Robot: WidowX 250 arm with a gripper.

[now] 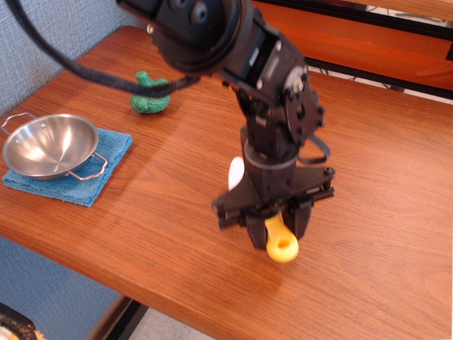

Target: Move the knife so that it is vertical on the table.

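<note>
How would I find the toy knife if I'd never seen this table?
Look at the brown wooden table and find the black robot arm's gripper near its front edge. The knife is clamped between the gripper's fingers. Nothing else nearby has a chunky yellow handle with a hole at its end and a pale white blade poking out behind.

The table [156,191] is smooth reddish wood grain with a soft sheen. The bowl [48,145] is shiny polished metal on a matt blue cloth [106,166]. The knife [282,246] handle looks like glossy yellow plastic.
</note>
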